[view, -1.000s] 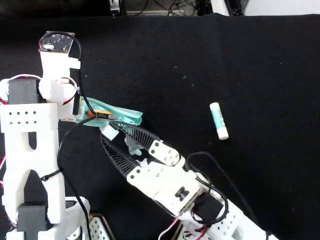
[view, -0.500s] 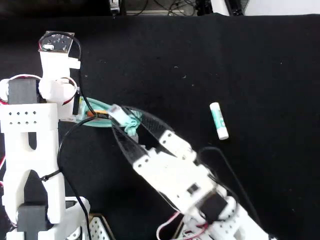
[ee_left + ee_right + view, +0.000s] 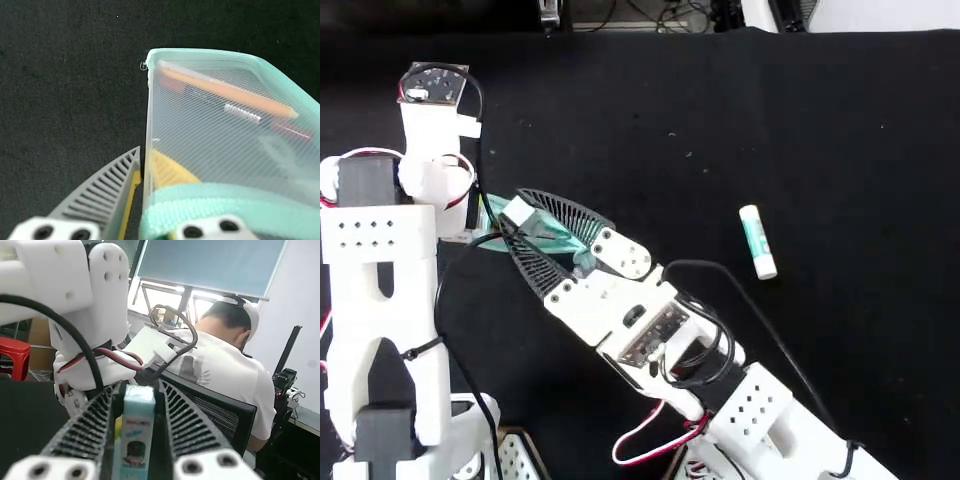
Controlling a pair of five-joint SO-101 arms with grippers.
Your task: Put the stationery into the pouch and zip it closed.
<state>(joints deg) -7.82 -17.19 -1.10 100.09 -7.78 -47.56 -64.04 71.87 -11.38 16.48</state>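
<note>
The translucent pouch (image 3: 215, 135) with a teal rim has an orange pencil (image 3: 225, 92) inside. My left gripper (image 3: 150, 160) is shut on its edge, at the left of the table. In the high view a bit of the pouch (image 3: 498, 212) shows beside the left arm. My right gripper (image 3: 513, 220) is at the pouch there, shut on a small light-blue box (image 3: 135, 435) that stands between its ribbed fingers. A white and green glue stick (image 3: 757, 241) lies alone on the cloth, well to the right.
The table wears a black cloth (image 3: 720, 120). The left arm's white body (image 3: 380, 300) runs along the left side. The right arm (image 3: 660, 340) crosses from the bottom right. Cables lie past the far edge (image 3: 650, 20).
My right gripper has carried the light-blue box up and to the left, from just below the pouch onto the pouch. The left arm and the glue stick have stayed put.
</note>
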